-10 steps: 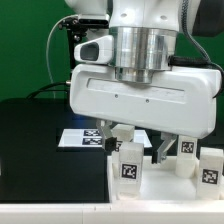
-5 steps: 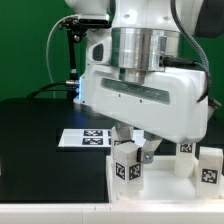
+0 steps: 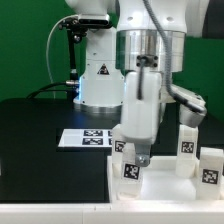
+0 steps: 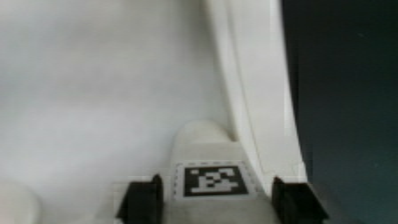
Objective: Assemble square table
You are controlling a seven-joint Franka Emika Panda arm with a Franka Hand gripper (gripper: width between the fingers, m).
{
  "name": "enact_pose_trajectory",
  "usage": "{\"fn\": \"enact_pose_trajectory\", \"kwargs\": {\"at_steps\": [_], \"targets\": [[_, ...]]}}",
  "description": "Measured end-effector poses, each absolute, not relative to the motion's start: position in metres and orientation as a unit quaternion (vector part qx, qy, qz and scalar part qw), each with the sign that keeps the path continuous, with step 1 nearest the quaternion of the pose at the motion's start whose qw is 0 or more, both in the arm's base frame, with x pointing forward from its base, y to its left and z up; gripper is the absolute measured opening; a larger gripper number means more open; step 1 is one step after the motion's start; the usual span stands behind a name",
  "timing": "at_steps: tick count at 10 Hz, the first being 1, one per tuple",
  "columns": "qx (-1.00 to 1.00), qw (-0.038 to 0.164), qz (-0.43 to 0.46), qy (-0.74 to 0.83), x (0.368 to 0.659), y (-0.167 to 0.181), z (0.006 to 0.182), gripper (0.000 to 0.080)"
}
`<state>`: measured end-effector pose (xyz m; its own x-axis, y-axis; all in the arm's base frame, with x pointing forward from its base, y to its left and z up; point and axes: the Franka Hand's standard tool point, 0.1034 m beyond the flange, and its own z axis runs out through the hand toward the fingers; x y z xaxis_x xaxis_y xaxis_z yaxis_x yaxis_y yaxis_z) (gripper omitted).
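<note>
1. While the arm stands low over the white square panel [image 3: 160, 190], its claw [image 3: 133, 158] is down around a short white leg [image 3: 130, 165] that stands upright near the panel's edge on the exterior view's left.
2. From the wrist view, the same leg [image 4: 212, 170] shows its tagged face between the two dark fingertips [image 4: 139, 200], one on either side; they look pressed against it, so I judge the claw clamped on this leg.
3. Two more legs stand on the exterior view's right: one [image 3: 186, 143] further back, one [image 3: 210, 166] at the frame's edge. A fourth I cannot make out.
4. Beyond the panel, the marker board [image 3: 85, 138] lies flat on the black tabletop [image 3: 40, 150], apart from the leg being held.
5. My reading is that the leg-fitting step is in hand: this leg sits close to the raised rim [image 4: 240, 90] of the panel, near a corner.
6. Next would come opening the claw and turning it back for another grip, to go on turning the leg home in its corner. That calls for keeping the leg upright and centred, since a tilt could jam it or let it slip from the fingers.
</note>
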<state>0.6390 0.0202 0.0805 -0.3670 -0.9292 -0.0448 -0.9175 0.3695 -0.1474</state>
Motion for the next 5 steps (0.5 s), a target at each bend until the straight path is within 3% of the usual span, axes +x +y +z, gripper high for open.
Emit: {"fn": "enact_pose_trajectory", "kwargs": {"at_steps": [1,3,4,5], "targets": [[-0.531,0.072,-0.049,0.843,0.6388,0.0200,0.0805,0.0285],[-0.544,0.070,-0.050,0.835,0.6386,0.0198,0.0801,0.0292],[-0.546,0.069,-0.050,0.833,0.6382,0.0195,0.0796,0.0515],[-0.614,0.063,-0.056,0.785,0.6379,0.0169,0.0804,0.0515]]}}
